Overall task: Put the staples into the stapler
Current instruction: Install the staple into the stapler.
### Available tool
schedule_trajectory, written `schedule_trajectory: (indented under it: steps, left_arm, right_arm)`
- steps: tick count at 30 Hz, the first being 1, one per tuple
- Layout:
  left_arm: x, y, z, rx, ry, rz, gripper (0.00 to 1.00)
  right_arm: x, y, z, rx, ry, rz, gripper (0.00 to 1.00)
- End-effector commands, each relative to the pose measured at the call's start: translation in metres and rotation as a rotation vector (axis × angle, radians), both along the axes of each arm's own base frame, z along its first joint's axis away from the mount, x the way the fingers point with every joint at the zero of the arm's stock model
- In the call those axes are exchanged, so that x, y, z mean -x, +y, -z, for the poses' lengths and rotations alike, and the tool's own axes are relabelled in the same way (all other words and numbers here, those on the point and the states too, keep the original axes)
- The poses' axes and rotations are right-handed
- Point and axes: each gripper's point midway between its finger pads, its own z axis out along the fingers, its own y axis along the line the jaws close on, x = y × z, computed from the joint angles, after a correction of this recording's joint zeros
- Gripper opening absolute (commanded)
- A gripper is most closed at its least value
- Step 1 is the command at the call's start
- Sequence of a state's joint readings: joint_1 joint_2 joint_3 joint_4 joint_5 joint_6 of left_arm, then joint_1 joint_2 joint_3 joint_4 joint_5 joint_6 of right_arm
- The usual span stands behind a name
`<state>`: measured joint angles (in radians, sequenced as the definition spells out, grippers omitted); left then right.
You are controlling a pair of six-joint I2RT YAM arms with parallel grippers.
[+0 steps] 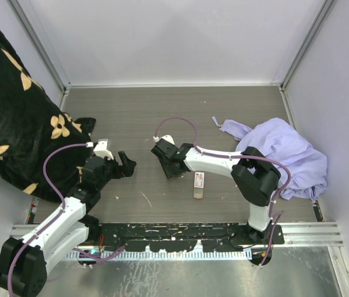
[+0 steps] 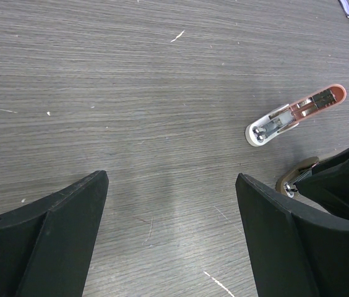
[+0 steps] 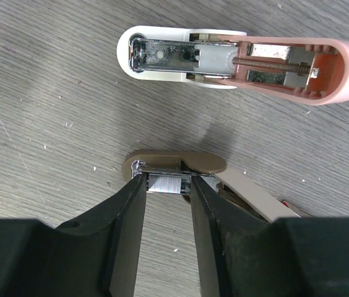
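So, about halfway I'd say. The pink stapler (image 3: pixel 224 59) is lying flipped open on the tabletop (image 1: pixel 162 111), roughly mid-scene toward the near side. Its magazine (image 3: pixel 168 57) looks bare, so nothing is loaded in it. The right gripper (image 3: pixel 167 185) is pinching a short silvery strip, the staples (image 3: pixel 168 183), low at the open brown stapler, right at its metal channel.

What's left, as I read it, is to carry the strip over, line it up with that narrow metal channel, drop it in and fold the pink cover shut.

The left gripper (image 2: pixel 171 179) has its fingers spread wide with nothing in them, hanging further left and well apart from the stapler.

One thing to watch is the brown stapler sitting right against the strip. I honestly can't tell whether it'll come along with the strip.

There's a purple cloth (image 1: pixel 286 154) on the right and a black cloth (image 1: pixel 13 124) with flowers on the left. Both are off to the sides, not between strip and stapler.
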<state>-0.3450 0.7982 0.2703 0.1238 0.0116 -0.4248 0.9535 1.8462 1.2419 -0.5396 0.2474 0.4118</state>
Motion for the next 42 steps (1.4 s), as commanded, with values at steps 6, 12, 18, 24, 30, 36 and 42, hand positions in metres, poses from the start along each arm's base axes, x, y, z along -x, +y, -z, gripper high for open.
schedule_trajectory:
  steps: [6,12,18,24,30,36,42]
  left_arm:
    - [-0.010,0.000,-0.017,0.001,-0.081,-0.008,0.87]
    - [-0.010,0.000,-0.016,0.000,-0.078,-0.008,0.87]
    - [-0.010,0.000,-0.016,0.001,-0.078,-0.008,0.87]
    - [-0.010,0.000,-0.016,0.001,-0.079,-0.009,0.87]
    - [-0.010,0.000,-0.016,0.000,-0.079,-0.009,0.87]
    - [-0.010,0.001,-0.016,0.001,-0.079,-0.009,0.87]
    - [-0.010,0.000,-0.016,0.000,-0.078,-0.008,0.87]
  right_arm:
    - [-0.010,0.013,-0.019,-0.053,-0.039,-0.009,0.44]
    - [-0.012,0.017,-0.028,-0.077,-0.045,-0.010,0.44]
    - [-0.012,0.018,-0.037,-0.100,-0.057,-0.005,0.44]
    - [-0.012,0.019,-0.040,-0.113,-0.055,0.005,0.41]
    - [-0.013,0.020,-0.048,-0.133,-0.065,0.012,0.41]
    - [-0.014,0.019,-0.060,-0.159,-0.081,0.023,0.41]
    - [-0.012,0.020,-0.058,-0.192,-0.052,0.030,0.40]
